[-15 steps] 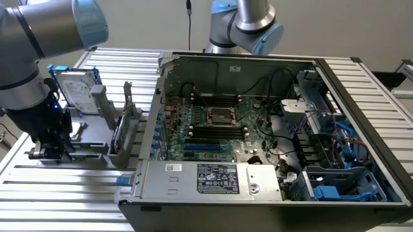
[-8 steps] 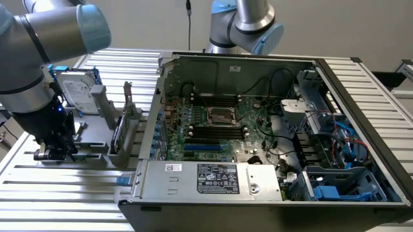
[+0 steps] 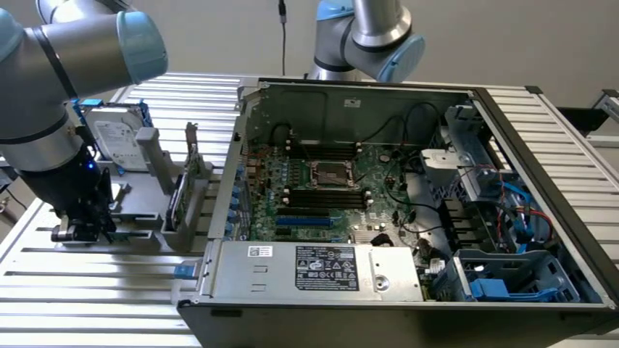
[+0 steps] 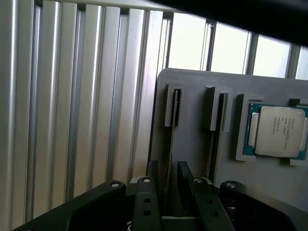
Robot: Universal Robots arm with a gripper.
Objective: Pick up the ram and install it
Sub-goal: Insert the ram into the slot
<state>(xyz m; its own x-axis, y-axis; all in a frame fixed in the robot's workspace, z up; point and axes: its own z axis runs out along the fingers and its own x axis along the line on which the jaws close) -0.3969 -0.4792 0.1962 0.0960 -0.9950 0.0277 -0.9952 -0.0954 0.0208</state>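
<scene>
Black claw [image 4: 169, 185] hangs low over the grey plastic holder [image 4: 192, 144] on the ribbed aluminium table [image 4: 72, 96], fingers apart, gripping nothing. The ram [image 4: 176, 107], a long thin dark circuit-board stick, stands on edge in its slot. Its long axis runs straight into the gap between the fingers, and a second stick [image 4: 222, 113] is slotted just beside it.

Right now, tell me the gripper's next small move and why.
Probably close the gripper on the ram in the slot farther from the processor chip. Its jaws stand open, roughly in line with that stick, and nothing is held yet.
</scene>
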